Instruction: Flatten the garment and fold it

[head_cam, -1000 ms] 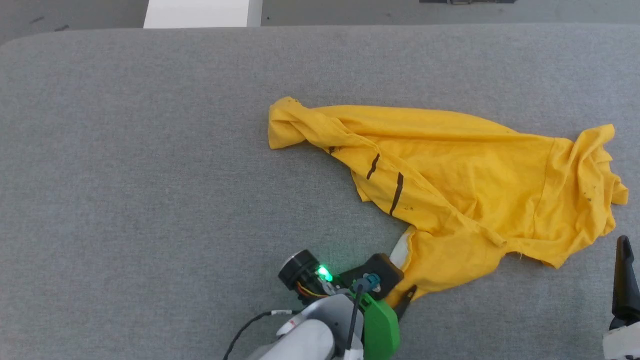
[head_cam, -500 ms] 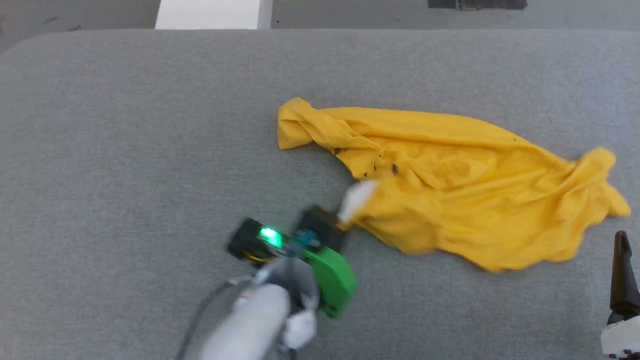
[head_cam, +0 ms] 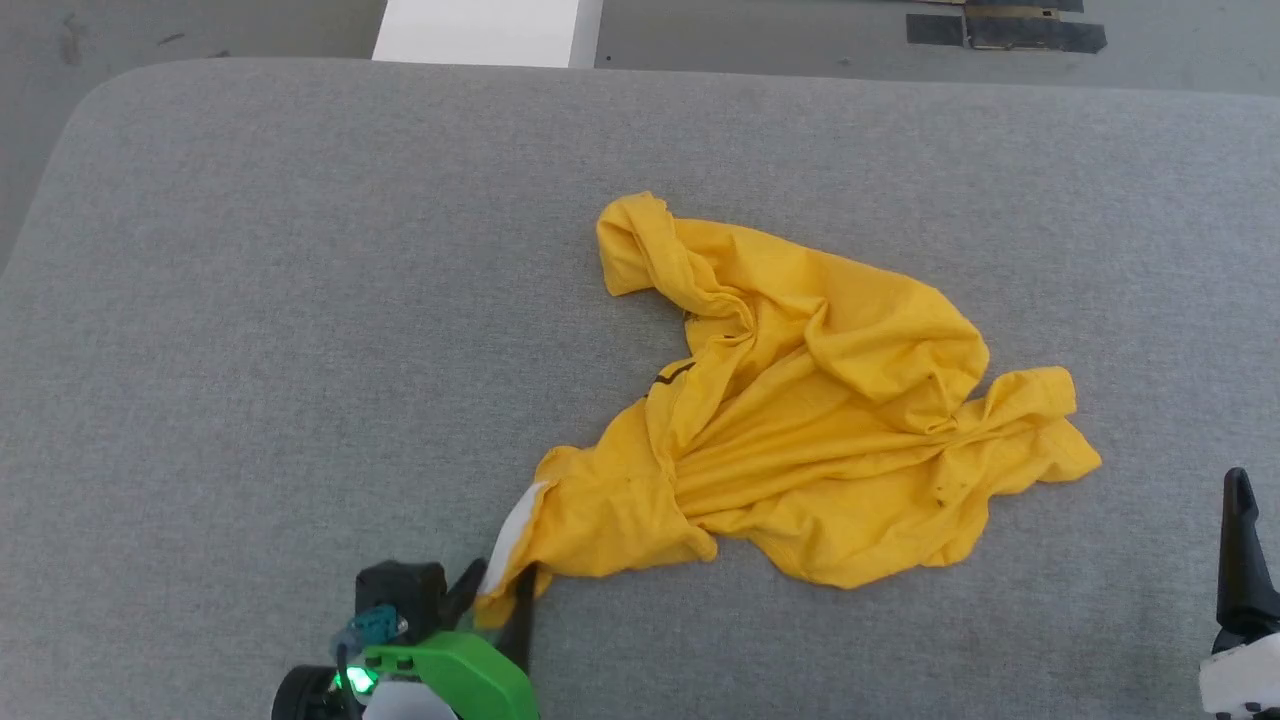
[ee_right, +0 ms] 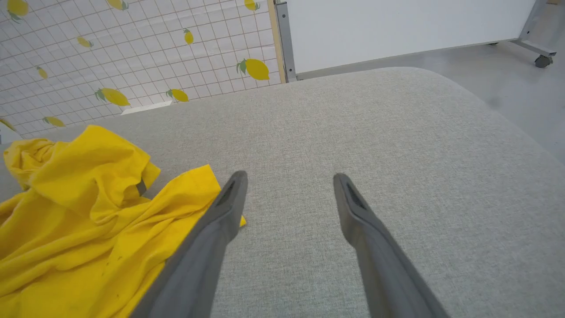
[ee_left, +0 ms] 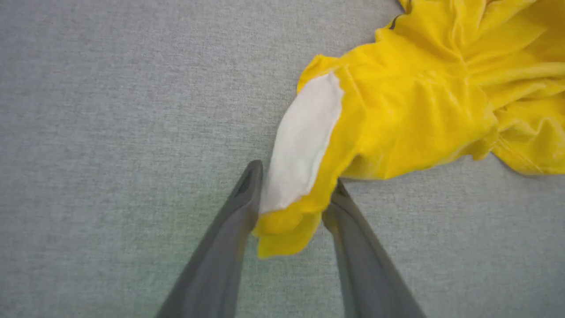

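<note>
A grey fabric-covered counter with rounded corners fills the head view, with bare floor and a white panel beyond its far edge. At the lower left, the left gripper, dark-fingered under a green housing, lies low on the counter. Its jaws stand apart with the near corner of the garment lying loose between them, touching the fingers but not clamped. The garment is a bright yellow, thin-knit T-shirt, heaped in soft ridges from the counter's middle toward its right. An oval white patch shows at the corner by the left gripper, a short black stripe near the centre, and a twisted end farthest from the robot. At the lower right, the right gripper hovers just beside the garment's right-hand flap. Its jaws are apart and hold nothing. Behind it, the right wrist view shows a lemon-printed grid sheet. Judged from its folds, the cloth is light, limp and without stiffness. It will likely bunch and trail when pulled from one point, and drag a little on the textured cover. The soundest holds appear to be two well-separated hem or shoulder corners, pinched through the edge and drawn apart.
</note>
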Motion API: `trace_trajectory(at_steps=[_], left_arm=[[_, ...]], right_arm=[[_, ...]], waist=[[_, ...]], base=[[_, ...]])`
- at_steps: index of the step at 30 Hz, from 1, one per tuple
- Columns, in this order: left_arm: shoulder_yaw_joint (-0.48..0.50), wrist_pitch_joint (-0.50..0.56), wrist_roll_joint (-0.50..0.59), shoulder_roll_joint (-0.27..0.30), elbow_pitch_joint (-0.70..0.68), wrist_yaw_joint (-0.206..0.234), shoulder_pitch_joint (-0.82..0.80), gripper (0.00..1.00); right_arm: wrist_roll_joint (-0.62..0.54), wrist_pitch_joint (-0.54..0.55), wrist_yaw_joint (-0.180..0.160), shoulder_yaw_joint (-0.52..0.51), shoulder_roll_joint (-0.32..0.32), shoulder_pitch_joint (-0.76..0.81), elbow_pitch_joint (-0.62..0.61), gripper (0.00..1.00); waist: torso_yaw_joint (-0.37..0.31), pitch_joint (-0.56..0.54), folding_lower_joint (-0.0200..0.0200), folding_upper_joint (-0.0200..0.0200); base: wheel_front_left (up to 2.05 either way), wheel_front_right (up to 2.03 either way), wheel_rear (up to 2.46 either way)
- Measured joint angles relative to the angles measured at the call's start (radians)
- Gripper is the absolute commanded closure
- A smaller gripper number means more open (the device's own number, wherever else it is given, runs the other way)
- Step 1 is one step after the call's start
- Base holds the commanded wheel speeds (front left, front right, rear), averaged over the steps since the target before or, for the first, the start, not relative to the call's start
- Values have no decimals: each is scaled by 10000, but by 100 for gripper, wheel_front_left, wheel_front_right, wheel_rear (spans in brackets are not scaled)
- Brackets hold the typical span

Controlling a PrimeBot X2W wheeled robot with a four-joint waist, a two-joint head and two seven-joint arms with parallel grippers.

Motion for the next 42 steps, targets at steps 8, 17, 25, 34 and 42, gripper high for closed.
trace_trajectory(at_steps=[8,17,25,34,42], left_arm=[[495,-1781,385,-414,-428,539,-125,0],[-974,-746,1935,-56,-1678,-13,-1738,0],[-2566,688,2529,-830,763,-617,-2809,0],[-2495,984,2874,-1277,2824,293,-3039,0],[-2082,523,2479,-1331,2706,376,-3095,100]], right_arm=[[-6,167,0,12,2,3,-21,0],[-8,215,0,77,0,41,-44,0],[-6,222,0,221,2,33,29,0],[-6,222,0,157,0,31,100,0],[-2,205,0,130,0,-2,226,0]], waist=[[86,-95,0,0],[32,-203,0,0],[-234,-84,0,0],[-601,83,0,0],[-497,100,0,0]], base=[[0,0,0],[0,0,0],[0,0,0],[0,0,0],[0,0,0]])
